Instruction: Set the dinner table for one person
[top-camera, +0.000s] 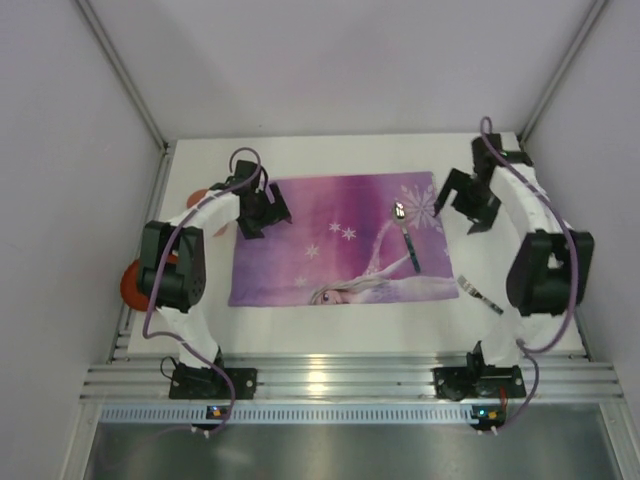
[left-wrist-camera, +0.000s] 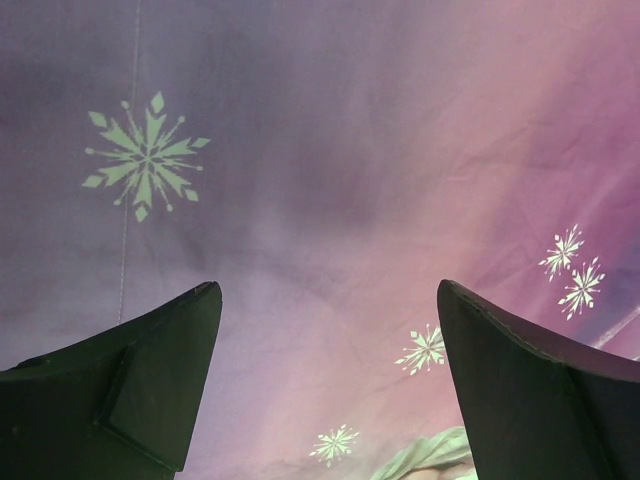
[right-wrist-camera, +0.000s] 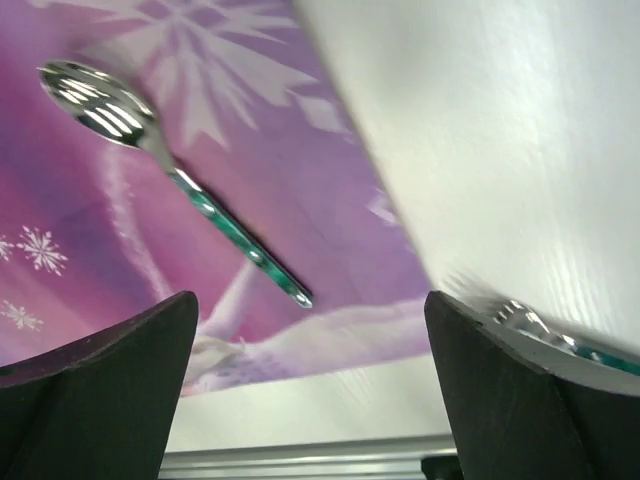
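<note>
The dinner table (top-camera: 350, 158) is white, with a purple snowflake placemat (top-camera: 330, 215) spread across its middle. A spoon (top-camera: 406, 236) with a green handle lies on the mat's right part, bowl toward the far side; it also shows in the right wrist view as the spoon (right-wrist-camera: 180, 180). My right gripper (top-camera: 462, 203) hangs open and empty just right of the mat; between its fingers (right-wrist-camera: 310, 330) I see the mat's near edge and bare table (right-wrist-camera: 500, 150). My left gripper (top-camera: 262, 210) is open and empty over the mat's left end, with only mat cloth (left-wrist-camera: 350, 150) below it (left-wrist-camera: 328, 290).
A second green-handled utensil, apparently a fork (top-camera: 481, 296), lies on the bare table near the mat's right front corner and peeks from behind my right finger (right-wrist-camera: 535, 322). A red round object (top-camera: 129, 286) sits at the left edge, partly hidden by the left arm. Grey walls enclose the table.
</note>
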